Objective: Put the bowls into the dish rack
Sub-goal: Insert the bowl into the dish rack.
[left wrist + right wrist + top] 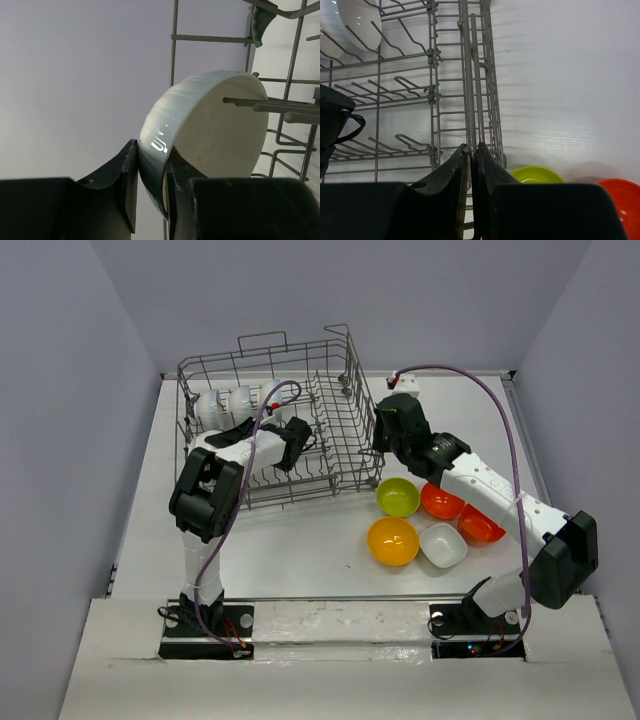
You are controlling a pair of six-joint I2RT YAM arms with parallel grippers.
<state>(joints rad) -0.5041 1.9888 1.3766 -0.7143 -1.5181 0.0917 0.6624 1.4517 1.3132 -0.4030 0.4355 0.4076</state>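
Observation:
The grey wire dish rack (335, 455) stands at the back left of the table. My left gripper (303, 436) (152, 182) reaches inside it, shut on the rim of a white ribbed bowl (220, 130) that stands on edge among the tines. Three more white bowls (225, 405) stand in the rack's far left corner. My right gripper (375, 435) (474, 150) is shut on the upright wires of the rack's right side (475, 90). On the table to the right lie a lime green bowl (398, 497) (537, 174), an orange-yellow bowl (392, 541), a squarish white bowl (443, 545) and two red-orange bowls (441, 500) (480, 524).
The loose bowls cluster under my right forearm (480, 485). A purple cable (500, 410) arcs above the right arm. Grey walls close in the table on the left, back and right. A white bowl (360, 17) shows through the rack wires in the right wrist view.

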